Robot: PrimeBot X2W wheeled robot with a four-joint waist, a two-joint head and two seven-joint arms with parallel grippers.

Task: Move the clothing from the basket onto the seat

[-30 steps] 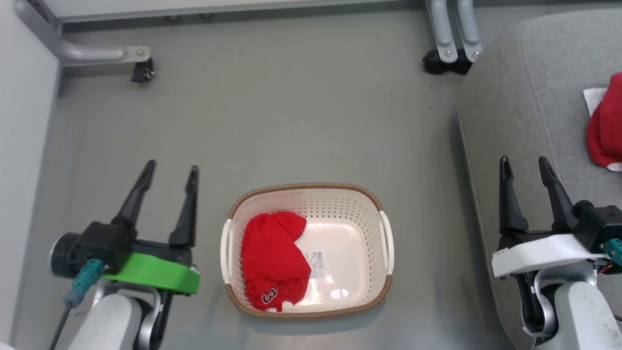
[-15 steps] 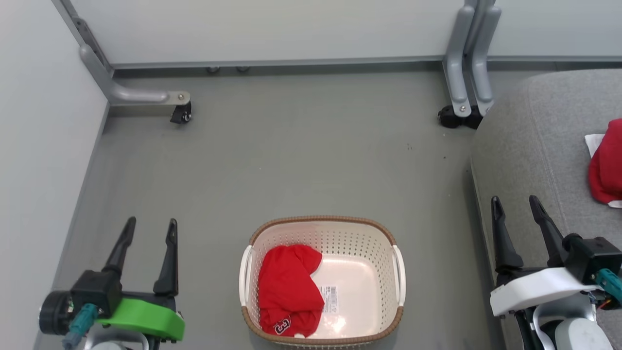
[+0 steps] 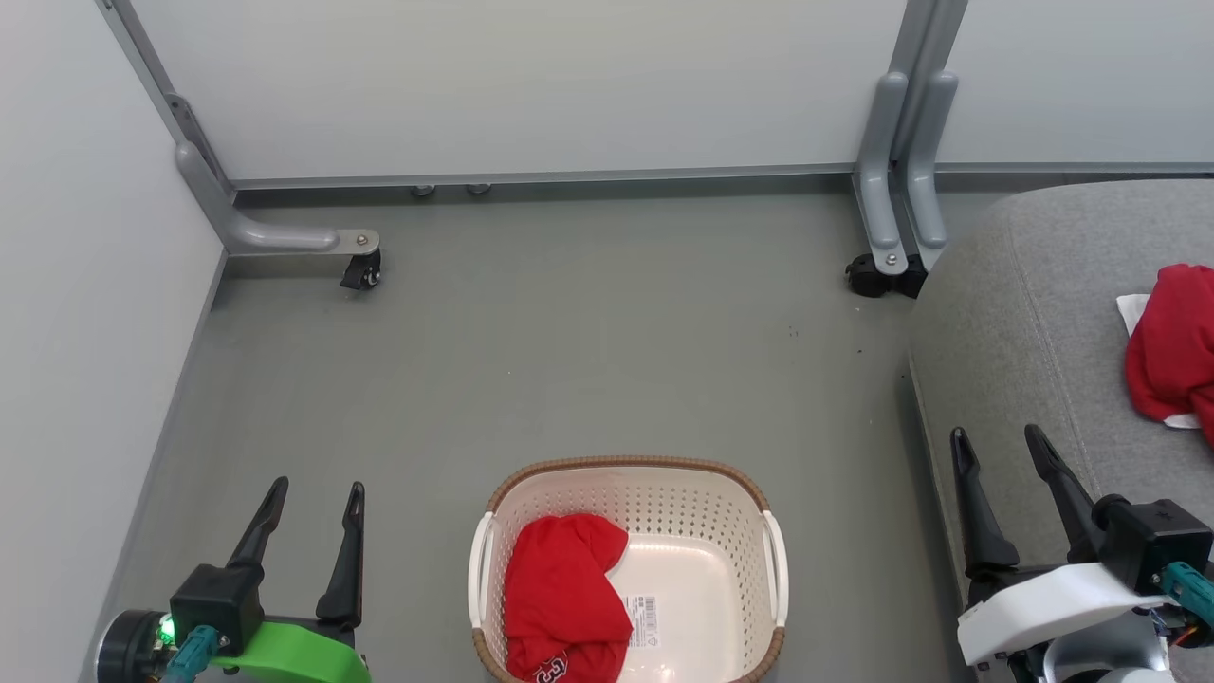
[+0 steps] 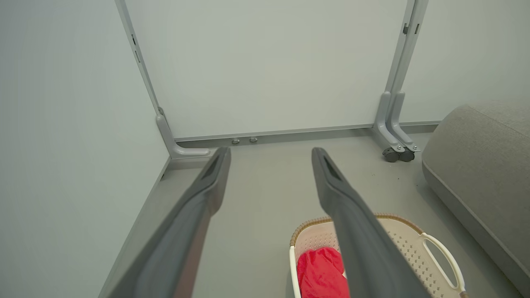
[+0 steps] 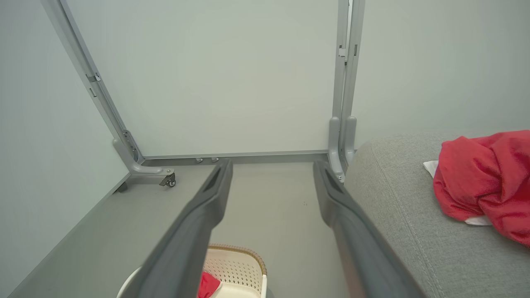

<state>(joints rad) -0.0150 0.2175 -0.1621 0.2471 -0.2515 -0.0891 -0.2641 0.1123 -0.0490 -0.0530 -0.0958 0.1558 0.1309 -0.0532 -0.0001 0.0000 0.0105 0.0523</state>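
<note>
The cream basket stands on the grey floor at the bottom middle of the head view. A crumpled piece of red clothing lies in its left half, also seen in the left wrist view. More red clothing rests on the grey seat at the right, large in the right wrist view. My left gripper hangs open left of the basket, empty. Over the seat's near edge my right gripper is open and empty too.
Pale partition panels close the back and left sides. Their grey metal feet with castors stand on the floor at the back left and beside the seat. A barcode sticker lies on the basket floor.
The camera has tilted up: basket and grippers sit lower in the picture, and the back panel has come into view. Both grippers stay open; the clothing lies as before.
</note>
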